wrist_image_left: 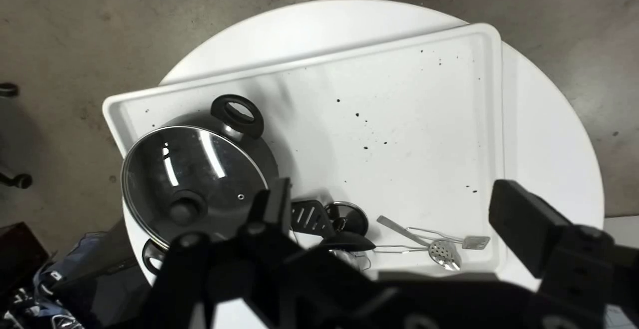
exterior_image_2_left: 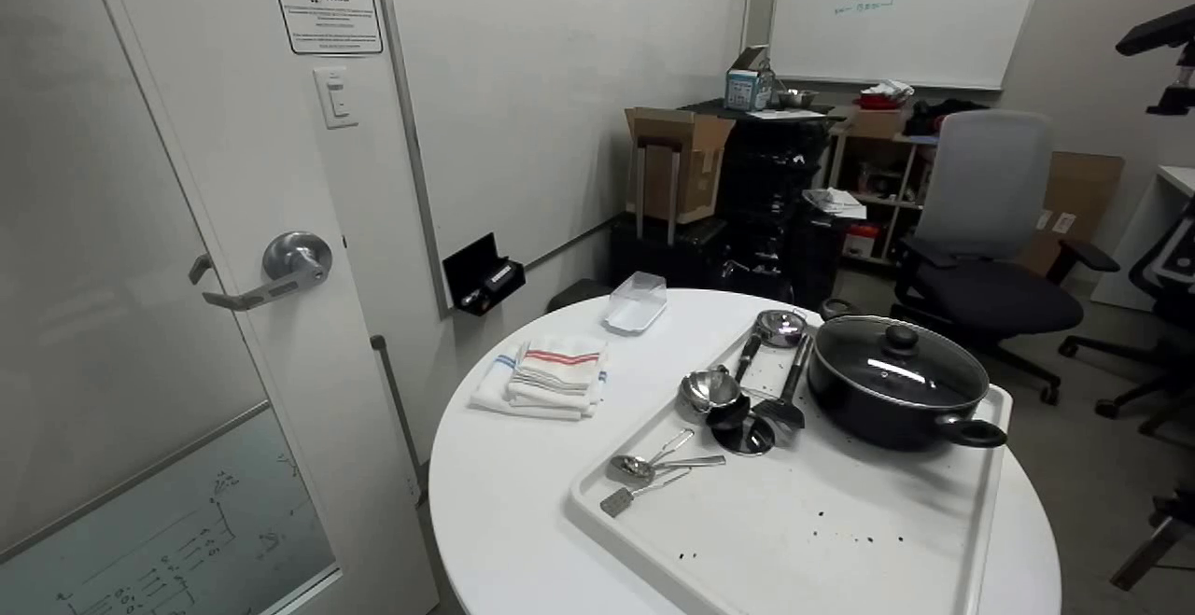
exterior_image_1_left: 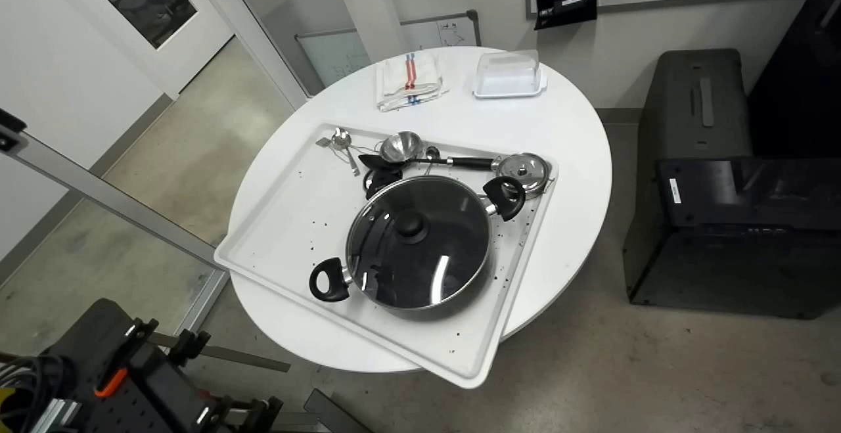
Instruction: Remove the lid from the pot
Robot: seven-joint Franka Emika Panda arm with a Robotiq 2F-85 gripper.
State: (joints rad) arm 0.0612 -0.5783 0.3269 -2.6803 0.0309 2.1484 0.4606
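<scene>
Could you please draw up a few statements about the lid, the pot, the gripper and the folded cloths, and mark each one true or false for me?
1. The lid sits on top of the pot. True.
2. The lid's top is bare, with nothing to grasp. False: a dark knob rises from its centre.
3. The gripper is open. True.
4. The gripper is holding the lid. False: it is open and clear of the lid.
5. The folded cloths lie on the table, outside the white tray. True.
6. The pot stands outside the tray. False: it stands on the tray.
</scene>
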